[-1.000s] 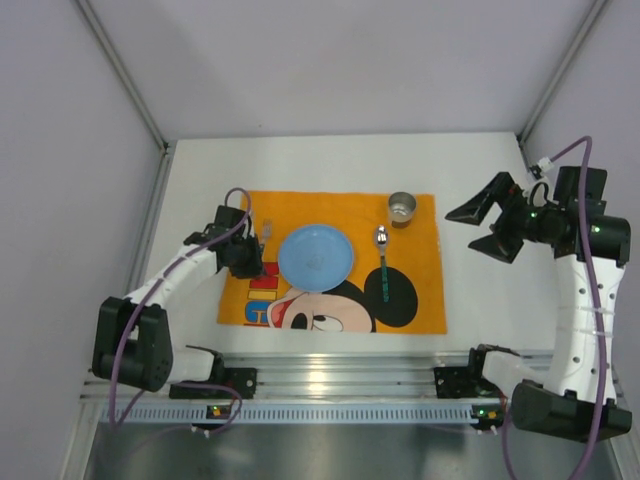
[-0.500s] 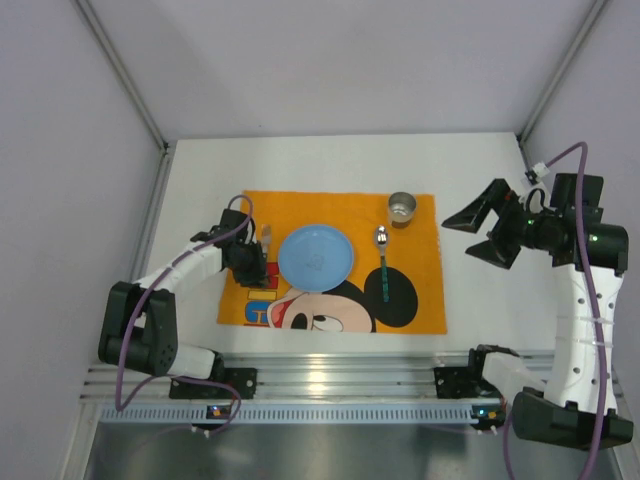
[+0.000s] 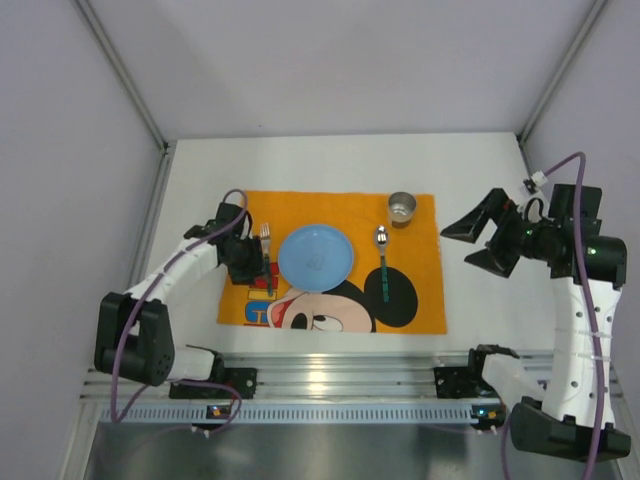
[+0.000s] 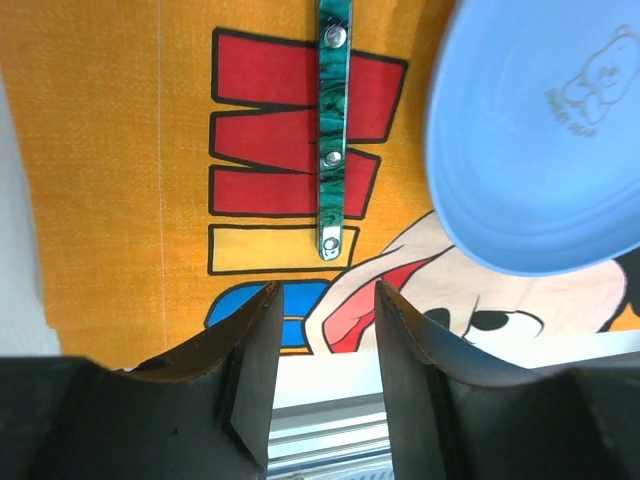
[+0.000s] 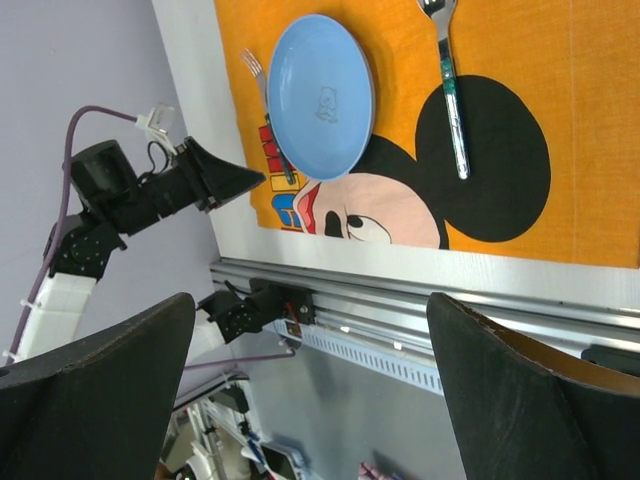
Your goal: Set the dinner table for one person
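Note:
The white dinner table carries an orange cartoon-mouse placemat. On the mat lie a blue plate, a green-handled fork just left of it, a green-handled spoon to its right, and a metal cup at the far right corner. My left gripper is open and empty beside the fork. In the left wrist view the fork handle lies just beyond my open gripper, with the plate to its right. My right gripper is wide open and empty, raised to the right of the mat.
The aluminium rail runs along the table's near edge. Grey walls close in the left, right and back sides. The right wrist view shows the plate, the spoon, the fork and the left arm.
My left gripper has barely moved. My right gripper has drifted a little lower and nearer, still open.

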`<state>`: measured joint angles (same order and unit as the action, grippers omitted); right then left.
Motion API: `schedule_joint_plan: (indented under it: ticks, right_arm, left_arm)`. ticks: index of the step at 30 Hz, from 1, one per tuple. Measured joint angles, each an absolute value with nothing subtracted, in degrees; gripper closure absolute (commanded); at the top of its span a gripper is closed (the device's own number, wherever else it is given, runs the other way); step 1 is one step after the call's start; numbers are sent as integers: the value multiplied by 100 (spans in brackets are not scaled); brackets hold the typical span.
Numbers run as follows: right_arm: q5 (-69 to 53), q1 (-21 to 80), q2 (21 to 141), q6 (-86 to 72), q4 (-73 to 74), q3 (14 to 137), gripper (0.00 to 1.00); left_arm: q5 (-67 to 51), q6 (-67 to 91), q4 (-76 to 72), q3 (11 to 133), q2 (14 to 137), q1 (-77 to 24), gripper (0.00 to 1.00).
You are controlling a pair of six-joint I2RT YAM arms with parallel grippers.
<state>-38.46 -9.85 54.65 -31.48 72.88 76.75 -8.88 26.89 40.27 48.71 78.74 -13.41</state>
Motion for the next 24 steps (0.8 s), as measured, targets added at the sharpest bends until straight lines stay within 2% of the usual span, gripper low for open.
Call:
schedule_joint_plan:
  ticks: [3,5,10,16,20,24]
  right_arm:
    - [-3870,-985,5413,-3159,7290,7677,0]
    - [-3935,-982,5413,-3214,7288,7708,0]
    - [-4283,-978,5516,-3553,7203,8366,0]
    - [-4768,-860,5551,-3691,6674,9996,0]
    - [-4692,-532,5468,-3380,6344,10886,0]
    - [-4331,-268,5089,-2906,6292,11229,0]
  left_arm:
    - [-832,2687,4235,5140,7706,-1341,44]
    - [-810,2639,4355,5376,7585,-1341,2]
    - [-860,2596,4530,6128,7317,-1341,2]
    - [-845,2534,4543,7634,7190,-1337,2]
    - [-827,2469,4226,8291,6945,-1337,1]
    - [-419,2067,3701,8370,6593,-1356,1]
